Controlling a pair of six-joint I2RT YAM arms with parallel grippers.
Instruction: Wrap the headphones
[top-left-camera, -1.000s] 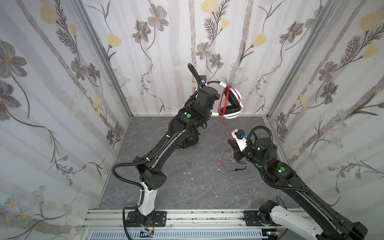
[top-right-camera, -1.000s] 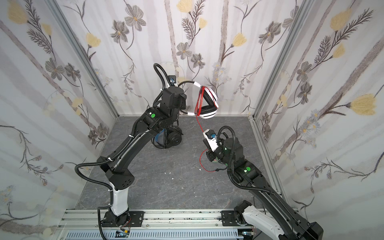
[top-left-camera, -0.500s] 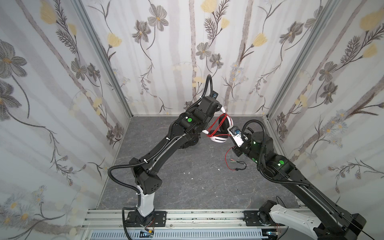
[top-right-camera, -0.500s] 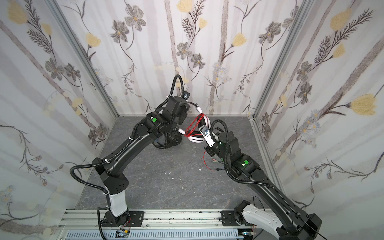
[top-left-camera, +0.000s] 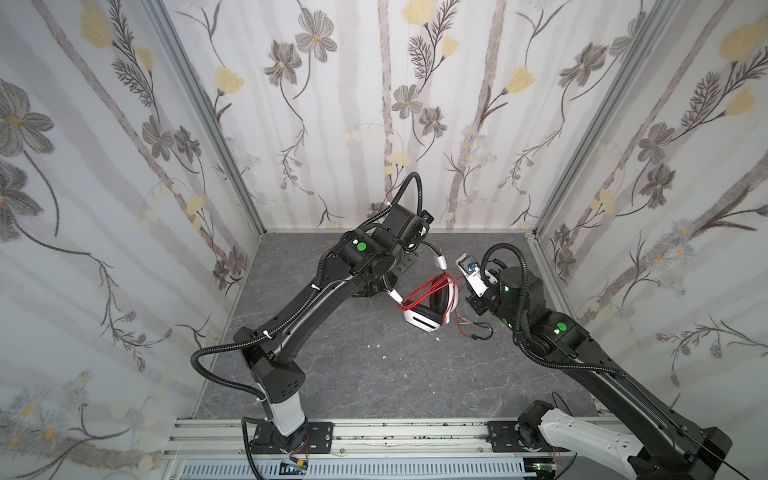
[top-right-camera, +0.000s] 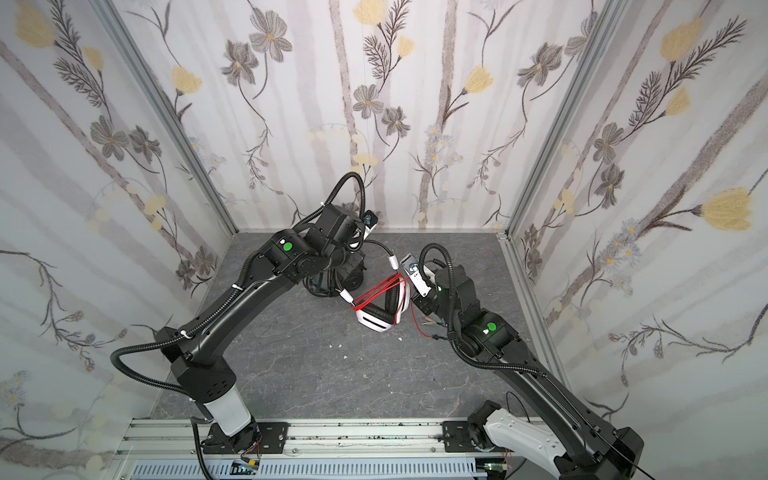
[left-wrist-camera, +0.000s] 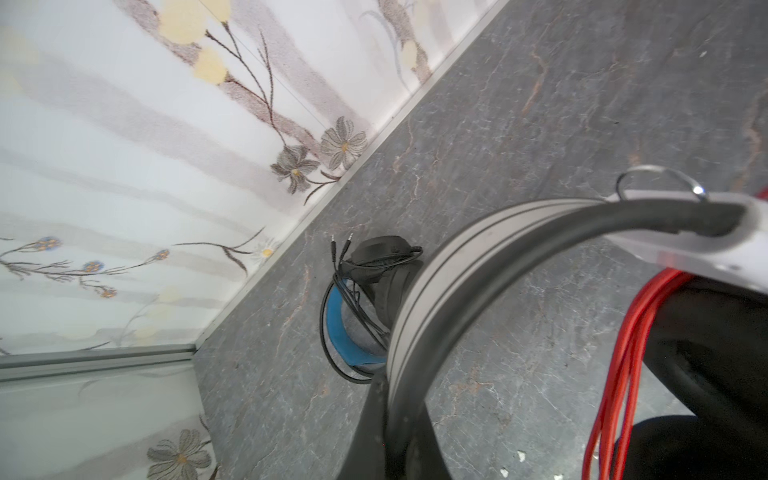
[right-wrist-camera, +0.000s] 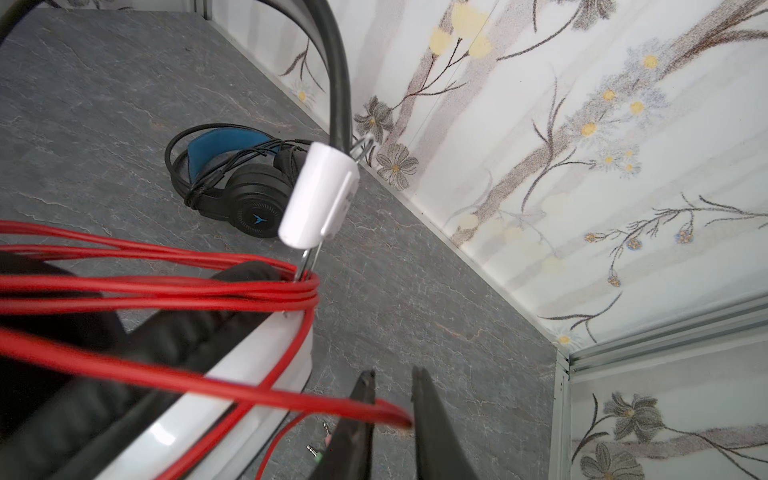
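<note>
Lowered from high against the back wall, the white headphones hang low over the middle of the grey bench in both top views; whether they touch it cannot be told. The red cable is looped across the earcups, and its loose tail lies on the bench. The black headphones sit behind them (largely hidden under the left arm).

Left wrist view: the left gripper is clamped on the headband of the white headphones. The black headphones lie on the bench beyond, wound with their black cable.

Right wrist view: the right gripper stands narrowly parted, with one red strand running between its jaws.
</note>
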